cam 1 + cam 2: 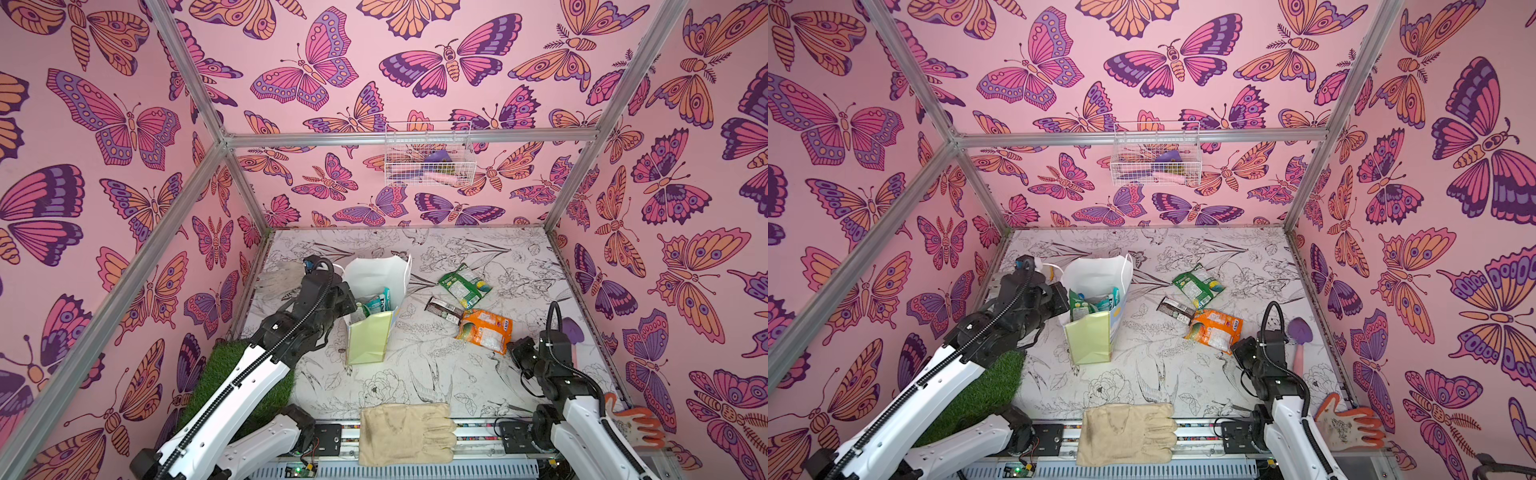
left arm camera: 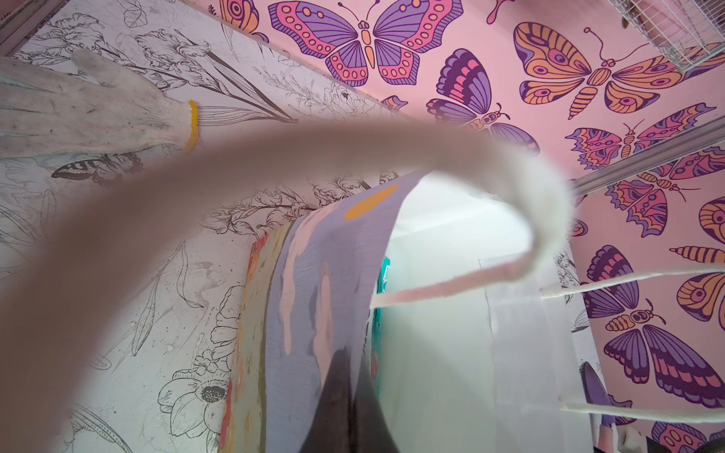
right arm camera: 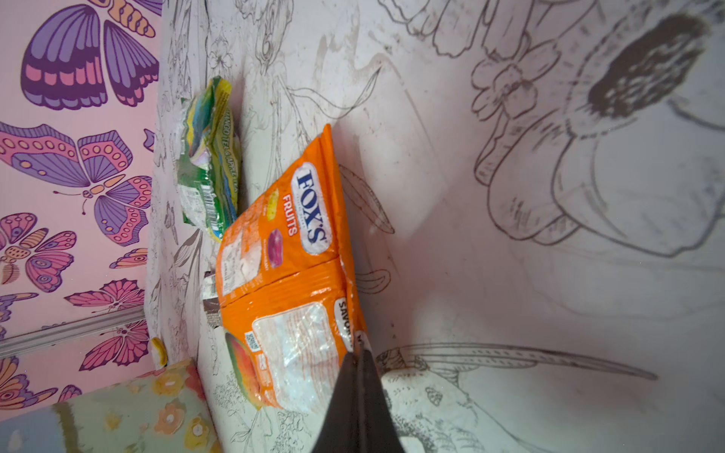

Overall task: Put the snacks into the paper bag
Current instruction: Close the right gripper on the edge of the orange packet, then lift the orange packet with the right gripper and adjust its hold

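Fabric glove point(image 1: 405, 434); left gripper point(image 2: 349, 396) pinches paper bag point(image 1: 368, 345), right gripper point(image 3: 357, 364) glossy orange packet point(image 3: 282, 274).

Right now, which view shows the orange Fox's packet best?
Right wrist view: the orange packet is large, its label legible, with the right pincer shut on its edge. In both top views the packet is small, lying beside the dark brown bar. The left wrist view misses it.

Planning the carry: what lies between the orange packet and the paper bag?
The dark brown bar, beside the orange packet and clear of the paper bag; both top views show it.
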Robot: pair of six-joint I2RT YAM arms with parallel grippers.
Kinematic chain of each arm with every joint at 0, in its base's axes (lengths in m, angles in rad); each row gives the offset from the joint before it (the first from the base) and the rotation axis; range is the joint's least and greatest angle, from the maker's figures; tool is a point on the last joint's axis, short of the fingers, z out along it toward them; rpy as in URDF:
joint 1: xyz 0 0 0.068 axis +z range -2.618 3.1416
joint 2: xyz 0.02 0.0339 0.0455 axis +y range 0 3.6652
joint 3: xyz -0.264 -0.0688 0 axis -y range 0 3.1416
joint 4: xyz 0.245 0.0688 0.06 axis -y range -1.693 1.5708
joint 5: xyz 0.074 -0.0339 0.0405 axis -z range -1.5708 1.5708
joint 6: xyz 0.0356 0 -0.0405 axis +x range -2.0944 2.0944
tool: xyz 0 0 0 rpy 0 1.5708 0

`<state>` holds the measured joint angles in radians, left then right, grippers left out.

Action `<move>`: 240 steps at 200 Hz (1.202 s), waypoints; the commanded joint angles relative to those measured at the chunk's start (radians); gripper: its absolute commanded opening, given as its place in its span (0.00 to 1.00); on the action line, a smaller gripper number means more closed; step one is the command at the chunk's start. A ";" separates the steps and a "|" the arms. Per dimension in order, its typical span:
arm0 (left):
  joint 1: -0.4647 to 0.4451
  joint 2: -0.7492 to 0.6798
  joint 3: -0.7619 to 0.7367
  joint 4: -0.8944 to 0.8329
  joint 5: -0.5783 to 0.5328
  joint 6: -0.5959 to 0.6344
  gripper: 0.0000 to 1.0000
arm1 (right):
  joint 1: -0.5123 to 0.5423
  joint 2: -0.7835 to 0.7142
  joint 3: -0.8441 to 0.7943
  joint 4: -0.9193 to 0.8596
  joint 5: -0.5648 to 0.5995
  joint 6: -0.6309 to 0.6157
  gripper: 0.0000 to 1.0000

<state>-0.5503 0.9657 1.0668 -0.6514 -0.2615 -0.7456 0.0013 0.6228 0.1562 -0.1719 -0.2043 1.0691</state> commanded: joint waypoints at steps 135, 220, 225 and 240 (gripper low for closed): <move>0.000 0.018 0.005 0.023 0.012 -0.015 0.00 | -0.005 -0.074 0.173 0.083 -0.305 -0.054 0.00; 0.000 0.032 0.025 0.025 0.021 -0.009 0.00 | -0.001 -0.061 0.329 0.030 -0.351 -0.081 0.00; 0.000 0.034 0.027 0.024 0.021 -0.009 0.00 | -0.001 -0.061 0.336 0.025 -0.350 -0.084 0.00; 0.000 0.037 0.027 0.025 0.022 -0.009 0.00 | -0.001 -0.060 0.350 0.006 -0.346 -0.095 0.00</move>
<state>-0.5503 0.9920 1.0767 -0.6422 -0.2539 -0.7528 0.0013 0.5629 0.4644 -0.1406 -0.5400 1.0035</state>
